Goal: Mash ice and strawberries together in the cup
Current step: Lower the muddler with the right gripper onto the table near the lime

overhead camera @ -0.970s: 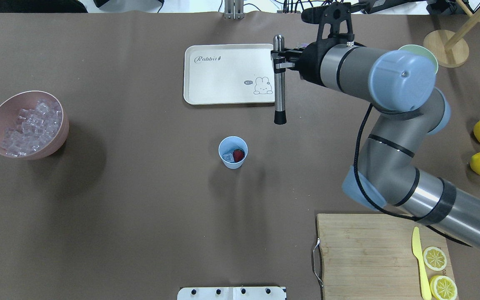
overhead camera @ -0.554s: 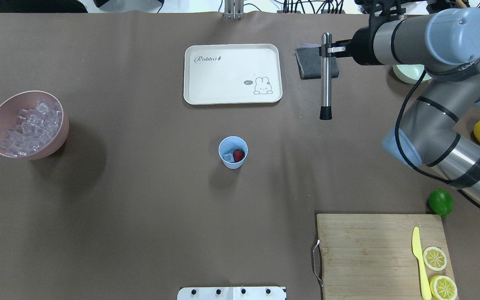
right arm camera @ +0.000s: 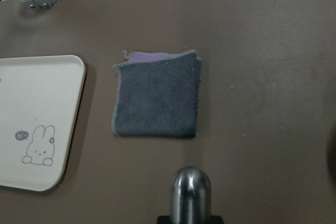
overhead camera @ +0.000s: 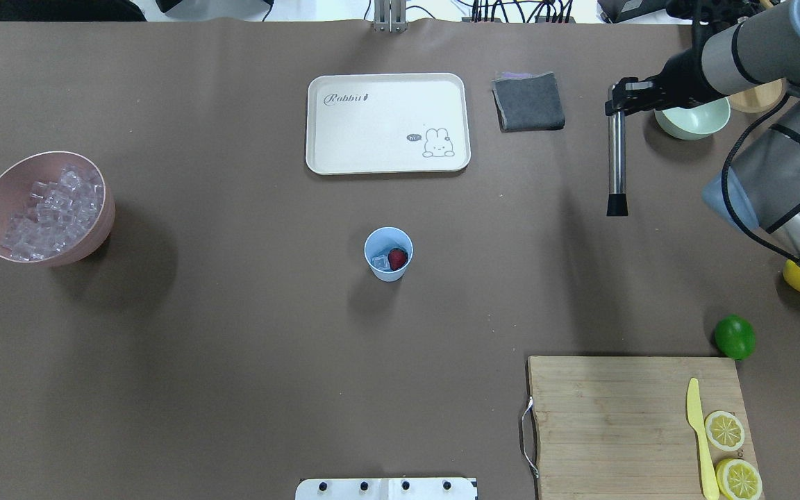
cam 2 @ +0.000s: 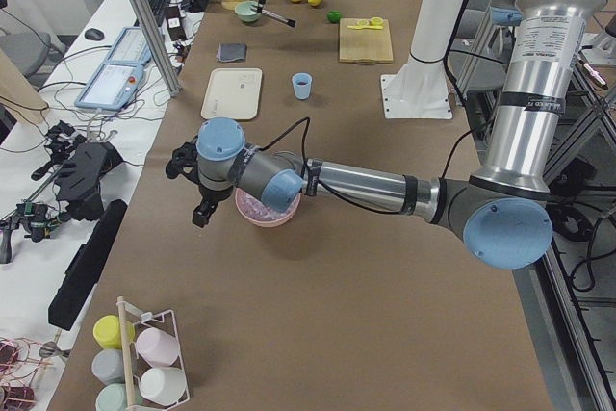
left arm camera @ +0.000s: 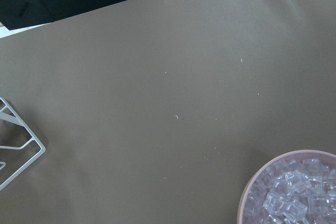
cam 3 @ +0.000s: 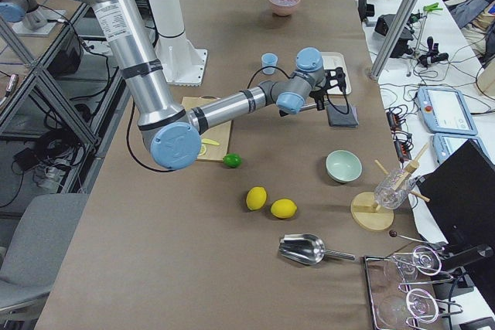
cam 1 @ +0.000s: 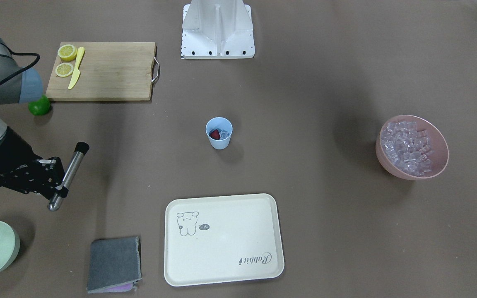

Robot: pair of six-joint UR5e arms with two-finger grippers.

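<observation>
The light blue cup (overhead camera: 388, 271) stands mid-table, also in the front view (cam 1: 219, 143). Inside it lie a dark red strawberry (overhead camera: 398, 259) and a clear ice cube (overhead camera: 379, 262). My right gripper (overhead camera: 616, 104) is far right of the cup, near the back edge, shut on a steel muddler (overhead camera: 616, 160) with a black tip. The muddler's top shows in the right wrist view (right arm camera: 190, 190). My left gripper (cam 2: 198, 211) hangs beside the pink bowl of ice (overhead camera: 104, 223); it shows only in the exterior left view, and it is open.
A cream tray (overhead camera: 386, 90) and a folded grey cloth (overhead camera: 528, 102) lie at the back. A pale green bowl (overhead camera: 693, 119) sits by the right gripper. A lime (overhead camera: 734, 337), a lemon (overhead camera: 797, 280) and a cutting board (overhead camera: 608, 417) with a yellow knife are at the right.
My right arm has swung right with the muddler, from the tray's right edge, past the grey cloth, to beside the pale green bowl. The cup has not moved.
</observation>
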